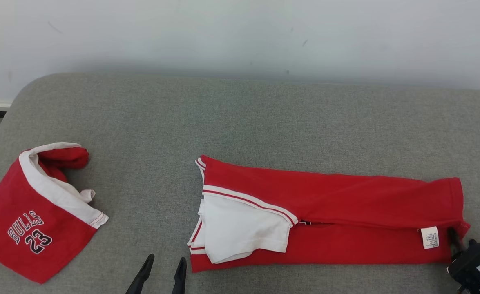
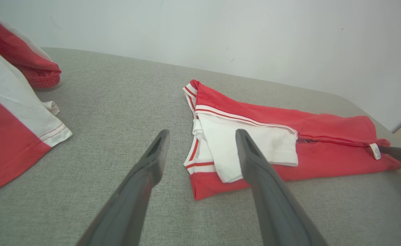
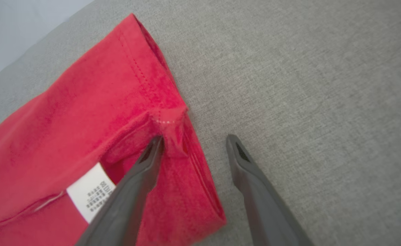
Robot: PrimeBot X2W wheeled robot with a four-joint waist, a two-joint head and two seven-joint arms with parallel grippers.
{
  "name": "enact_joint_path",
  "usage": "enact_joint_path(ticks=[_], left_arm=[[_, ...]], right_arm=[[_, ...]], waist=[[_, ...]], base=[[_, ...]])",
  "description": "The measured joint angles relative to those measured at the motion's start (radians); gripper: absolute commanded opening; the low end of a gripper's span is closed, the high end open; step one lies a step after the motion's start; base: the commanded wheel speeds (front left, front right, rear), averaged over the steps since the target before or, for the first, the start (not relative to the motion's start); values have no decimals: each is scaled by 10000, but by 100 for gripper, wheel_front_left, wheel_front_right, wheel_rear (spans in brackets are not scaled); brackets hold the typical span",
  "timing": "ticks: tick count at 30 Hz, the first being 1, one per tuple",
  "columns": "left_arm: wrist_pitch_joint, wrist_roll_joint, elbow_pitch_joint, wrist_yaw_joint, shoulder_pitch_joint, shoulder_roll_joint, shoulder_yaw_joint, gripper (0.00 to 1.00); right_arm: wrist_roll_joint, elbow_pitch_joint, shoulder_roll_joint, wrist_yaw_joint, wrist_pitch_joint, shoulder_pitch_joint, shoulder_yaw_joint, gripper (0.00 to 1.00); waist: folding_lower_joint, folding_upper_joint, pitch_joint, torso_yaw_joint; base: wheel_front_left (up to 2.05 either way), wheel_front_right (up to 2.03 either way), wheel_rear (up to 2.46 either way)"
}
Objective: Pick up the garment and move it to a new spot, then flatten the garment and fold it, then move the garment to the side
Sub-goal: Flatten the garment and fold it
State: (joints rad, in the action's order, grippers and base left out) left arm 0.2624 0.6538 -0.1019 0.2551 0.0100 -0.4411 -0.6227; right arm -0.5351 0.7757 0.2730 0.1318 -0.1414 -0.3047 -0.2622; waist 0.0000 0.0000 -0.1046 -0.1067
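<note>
A red shirt point(image 1: 346, 200) with white sleeves is lying folded into a long band on the grey padded surface point(image 1: 240, 118), stretching from the middle toward the right end, close to the near edge. Its white sleeve point(image 1: 244, 228) is resting on top at the left end, and a white care label point(image 1: 429, 237) is showing near the right end. The right gripper point(image 3: 195, 137) is sitting at that right end with its jaws apart. One finger point(image 3: 142, 167) is lying over the red cloth beside a bunched seam, and the other is over bare grey fabric, with the hem edge between them. The left gripper point(image 1: 166, 258) is hanging at the near edge, just left of the shirt, jaws apart and holding nothing. A red and white Bulls 23 jersey point(image 1: 31, 220) is lying crumpled by the near left corner, well apart from the shirt.
</note>
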Motion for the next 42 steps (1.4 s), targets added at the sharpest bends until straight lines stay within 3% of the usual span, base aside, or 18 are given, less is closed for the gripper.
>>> enact_joint_path(ticks=[1,3,4,5,14,26,31,42], left_arm=[[0,0,12,-4,-7,-8,0,100],[0,2,31,-77,-77,-36,15,100],[0,2,31,-77,-106,-36,21,100],[0,2,27,-77,-108,-38,31,100],[-36,17,27,-79,-111,-77,-13,100],[-136,-13,-144,90,-117,-336,59,100],[-148,-13,-198,94,-134,-364,84,100],[-192,35,-54,86,-149,-222,-81,100]], right_arm=[[10,123,0,0,-48,-66,17,85],[40,479,15,0,-278,-227,65,29],[40,541,6,2,-343,-273,127,18],[40,589,-13,2,-360,-334,184,0],[69,696,128,10,13,-391,307,0],[12,-75,1404,4,-98,-440,159,0],[52,-1294,1515,2,-495,-507,577,0],[-128,-5262,725,0,-1664,-5,1741,0]], waist=[[0,0,-4,2],[0,0,-18,9],[0,0,-17,16],[0,0,-16,27],[0,0,77,107],[0,1,137,402],[0,2,101,644],[0,2,312,839]], base=[[0,0,0],[0,0,0],[0,0,0],[0,0,0],[0,0,0],[0,0,0],[0,0,0],[0,0,0]])
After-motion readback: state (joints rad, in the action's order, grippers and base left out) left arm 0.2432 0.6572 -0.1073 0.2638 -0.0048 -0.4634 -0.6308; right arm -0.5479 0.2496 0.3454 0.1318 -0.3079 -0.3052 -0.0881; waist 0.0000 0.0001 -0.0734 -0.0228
